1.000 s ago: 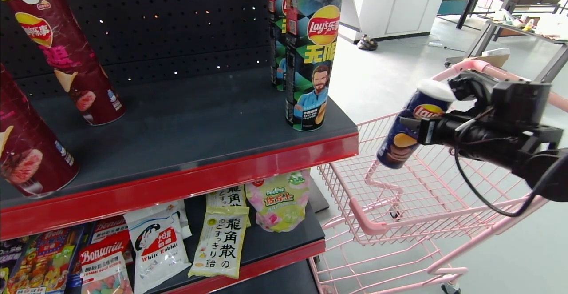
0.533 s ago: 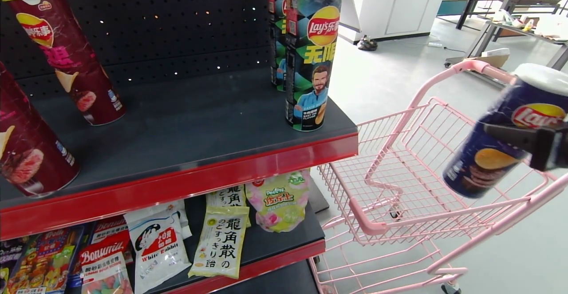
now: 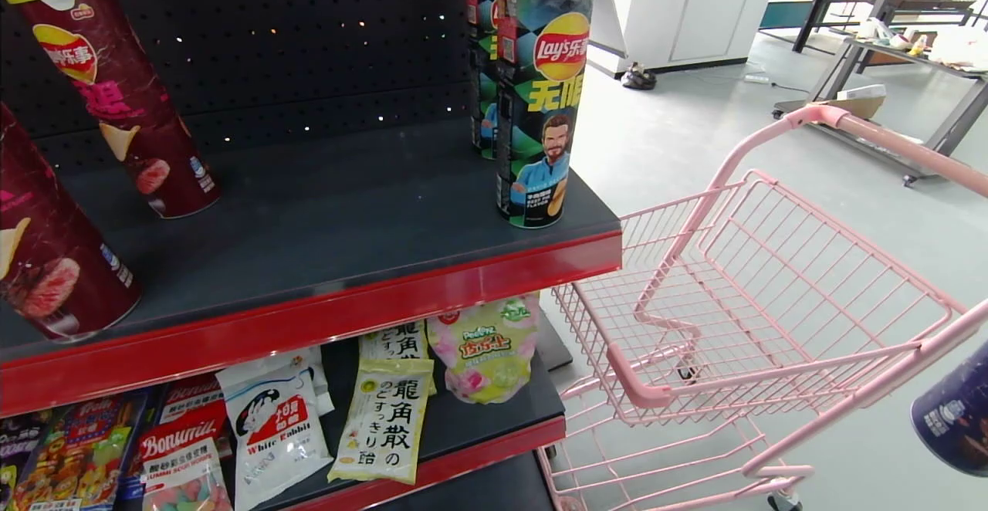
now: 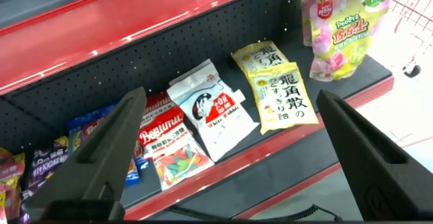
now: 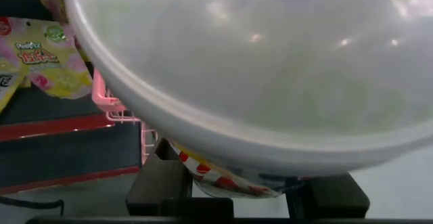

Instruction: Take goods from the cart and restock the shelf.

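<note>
The lower end of a blue chip can shows at the right edge of the head view, outside the pink cart and lower in the view than its near rail. In the right wrist view its white lid looms close, and my right gripper is shut on the can, with a dark finger on each side. The top shelf carries dark red cans at the left and green-black cans at its right end. My left gripper stands open in front of the lower shelf.
Snack bags lie on the lower shelf, among them a white bag and yellow ones. Open grey floor stretches behind the cart. A white cabinet and metal tables stand far back.
My right arm has carried the blue can from above the cart rightward and up, until just its base shows at the head view's lower right edge. The shelf and cart have not moved.
</note>
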Controlling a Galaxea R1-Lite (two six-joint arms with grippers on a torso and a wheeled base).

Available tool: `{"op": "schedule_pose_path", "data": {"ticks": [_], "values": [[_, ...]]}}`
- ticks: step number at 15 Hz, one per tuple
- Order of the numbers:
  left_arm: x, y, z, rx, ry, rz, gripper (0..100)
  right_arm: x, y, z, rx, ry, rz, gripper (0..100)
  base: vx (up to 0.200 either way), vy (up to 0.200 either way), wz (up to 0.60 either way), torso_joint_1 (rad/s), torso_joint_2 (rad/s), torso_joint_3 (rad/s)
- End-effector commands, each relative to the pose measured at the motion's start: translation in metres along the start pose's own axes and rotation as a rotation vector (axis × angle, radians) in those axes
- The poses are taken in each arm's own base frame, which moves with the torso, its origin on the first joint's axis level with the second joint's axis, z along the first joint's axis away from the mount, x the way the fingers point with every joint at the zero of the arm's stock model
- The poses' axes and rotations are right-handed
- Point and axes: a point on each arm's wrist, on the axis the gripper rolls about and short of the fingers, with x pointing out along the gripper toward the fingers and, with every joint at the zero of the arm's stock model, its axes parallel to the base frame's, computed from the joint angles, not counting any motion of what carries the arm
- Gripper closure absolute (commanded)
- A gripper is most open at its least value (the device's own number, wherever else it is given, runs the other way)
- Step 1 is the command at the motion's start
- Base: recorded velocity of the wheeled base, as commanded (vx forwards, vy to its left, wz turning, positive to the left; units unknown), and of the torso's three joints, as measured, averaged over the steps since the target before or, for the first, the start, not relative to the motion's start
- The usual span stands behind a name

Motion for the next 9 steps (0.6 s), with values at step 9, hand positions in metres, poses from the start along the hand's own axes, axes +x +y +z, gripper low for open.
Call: {"op": "schedule_pose_path", "data": {"ticks": [9], "values": [[0.0016,0.0000,0.0009,0.002,0.011,-0.007,0,-0.0044,0.0002,-0.0022,0.001,-0.013,-0.007,100,0.000,0.000,0.00,0.103,-0.31,-0.212]]}}
